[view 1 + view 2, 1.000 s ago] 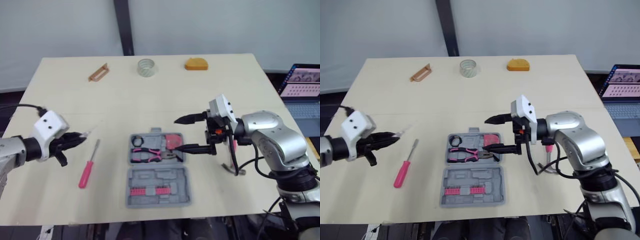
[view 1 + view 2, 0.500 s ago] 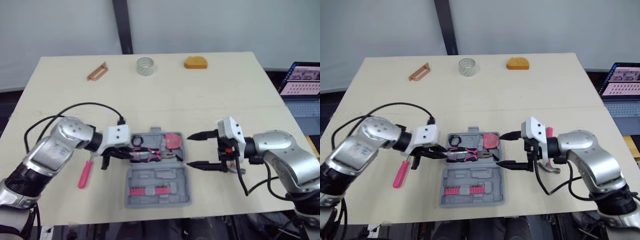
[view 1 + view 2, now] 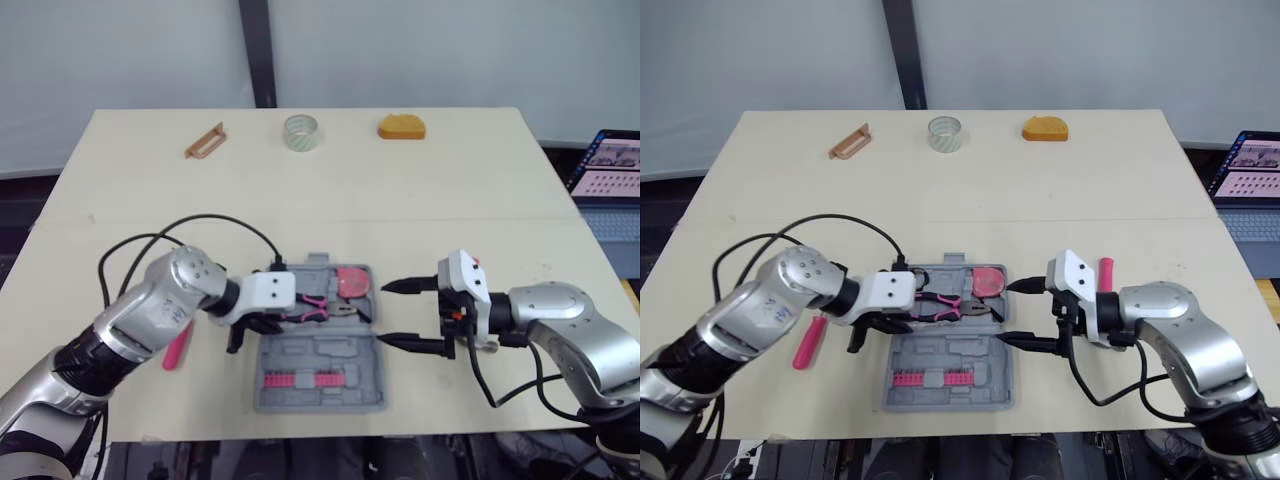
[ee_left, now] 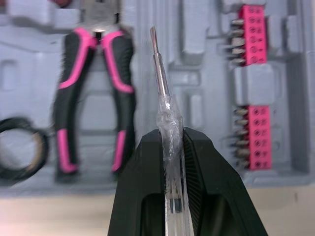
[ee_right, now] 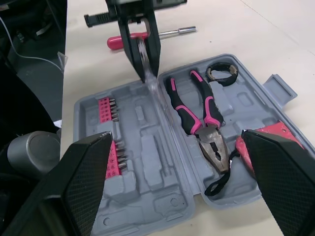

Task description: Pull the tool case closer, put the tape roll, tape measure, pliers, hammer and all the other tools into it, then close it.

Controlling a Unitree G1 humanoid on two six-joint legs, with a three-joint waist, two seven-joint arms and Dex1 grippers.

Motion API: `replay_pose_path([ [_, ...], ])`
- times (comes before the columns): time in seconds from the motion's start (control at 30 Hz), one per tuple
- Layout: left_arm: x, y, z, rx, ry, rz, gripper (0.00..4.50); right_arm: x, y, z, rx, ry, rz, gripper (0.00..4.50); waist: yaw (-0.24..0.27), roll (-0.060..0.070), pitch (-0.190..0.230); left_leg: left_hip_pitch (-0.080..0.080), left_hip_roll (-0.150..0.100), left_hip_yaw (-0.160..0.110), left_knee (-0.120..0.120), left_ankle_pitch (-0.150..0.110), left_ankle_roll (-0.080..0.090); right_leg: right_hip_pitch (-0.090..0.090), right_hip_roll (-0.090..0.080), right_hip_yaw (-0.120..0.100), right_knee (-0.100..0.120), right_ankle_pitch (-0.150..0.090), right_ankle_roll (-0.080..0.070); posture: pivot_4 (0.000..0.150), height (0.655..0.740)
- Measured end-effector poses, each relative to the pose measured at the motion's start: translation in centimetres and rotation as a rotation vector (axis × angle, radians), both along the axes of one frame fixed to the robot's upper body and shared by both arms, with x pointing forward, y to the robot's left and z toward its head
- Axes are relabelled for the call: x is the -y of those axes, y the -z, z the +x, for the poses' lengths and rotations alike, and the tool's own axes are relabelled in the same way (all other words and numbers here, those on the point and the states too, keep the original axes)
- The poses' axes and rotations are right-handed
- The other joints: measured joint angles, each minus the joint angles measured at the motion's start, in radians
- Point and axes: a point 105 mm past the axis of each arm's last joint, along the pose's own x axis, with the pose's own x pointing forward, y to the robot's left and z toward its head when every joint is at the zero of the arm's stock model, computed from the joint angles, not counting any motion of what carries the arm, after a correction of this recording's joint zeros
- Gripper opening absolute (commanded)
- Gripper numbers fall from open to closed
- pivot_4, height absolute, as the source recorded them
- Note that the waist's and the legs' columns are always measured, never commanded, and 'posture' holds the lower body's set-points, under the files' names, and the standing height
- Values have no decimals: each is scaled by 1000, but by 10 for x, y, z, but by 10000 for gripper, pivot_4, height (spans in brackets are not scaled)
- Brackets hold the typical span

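The grey tool case (image 3: 318,372) lies open in the middle of the table. In it lie pink-and-black pliers (image 3: 318,303), a red tape measure (image 3: 352,281) and a small black ring (image 5: 221,72); pink bit strips (image 4: 253,93) fill the lid half. My left gripper (image 3: 268,322) hovers over the case's left side, shut on a slim clear-handled screwdriver (image 4: 158,69). My right gripper (image 3: 405,315) stands open just right of the case, nothing between its fingers. A pink-handled screwdriver (image 3: 178,348) lies left of the case, partly behind my left arm. A pink hammer handle (image 3: 1105,272) shows behind my right wrist.
Along the far edge lie a brown tool (image 3: 205,141), a clear tape roll (image 3: 301,131) and an orange bread-shaped block (image 3: 401,127). A laptop (image 3: 610,168) sits off the table's right side. Cables trail from both arms.
My left arm swung in from the left edge to over the case, still carrying the clear screwdriver. My right gripper drew back right of the case, staying open.
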Motion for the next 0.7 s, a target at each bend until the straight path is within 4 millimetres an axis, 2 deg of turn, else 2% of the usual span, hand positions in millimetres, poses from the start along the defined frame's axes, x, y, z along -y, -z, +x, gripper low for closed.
replay_pose_path([
  [0.17, 14, 4, -2, 9, 8, -10, 652, 1, -1, -2, 3, -6, -21, 45000, 1, 0, 0, 0, 0, 0, 1, 0, 0, 0, 0, 0, 0, 0, 0, 1500, 7400],
  [0.4, 24, 9, -4, 12, 14, -11, 652, 2, 0, -3, -11, -3, -26, 45000, 1, 0, 0, -1, 0, 0, 2, 0, 0, 0, 0, 0, 1, 0, 0, 1500, 7400],
  [0.7, 25, 10, -3, 34, 32, 2, 652, 0, -1, -5, -8, -14, -26, 45000, 1, 0, 0, -1, 0, -1, 2, 0, 0, 0, 0, 0, 1, 0, 0, 1500, 7400],
])
